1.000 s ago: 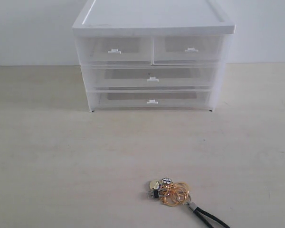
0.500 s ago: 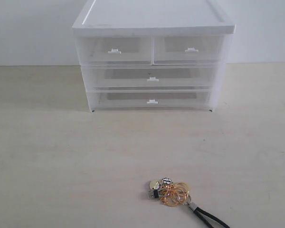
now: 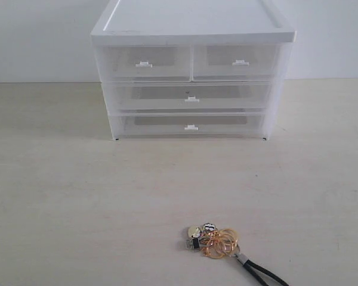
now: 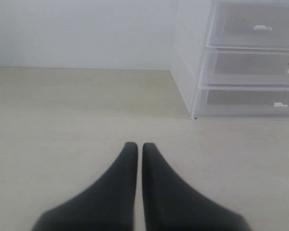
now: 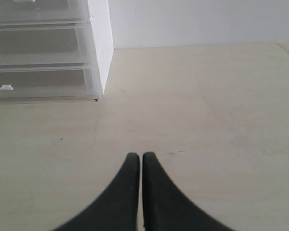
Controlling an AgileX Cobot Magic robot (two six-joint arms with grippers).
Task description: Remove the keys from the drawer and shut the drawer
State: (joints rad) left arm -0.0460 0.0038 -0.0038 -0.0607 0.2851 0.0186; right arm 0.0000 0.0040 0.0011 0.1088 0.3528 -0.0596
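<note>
The keys (image 3: 213, 240), gold rings with small silver-and-black pieces and a dark strap, lie on the table near the front edge in the exterior view. The drawer (image 3: 190, 125), the lowest full-width tier with a white tab handle, sits pushed in flush; it also shows as the drawer (image 4: 253, 102) and the drawer (image 5: 41, 84) in the wrist views. Neither arm appears in the exterior view. My left gripper (image 4: 137, 146) is shut with nothing in it, over bare table left of the unit. My right gripper (image 5: 137, 156) is shut and empty, over bare table right of the unit.
The white four-drawer unit (image 3: 191, 27) stands at the back of the beige table (image 3: 77, 196) against a white wall. Its middle drawer (image 3: 191, 96) and two top drawers (image 3: 144, 62) are shut.
</note>
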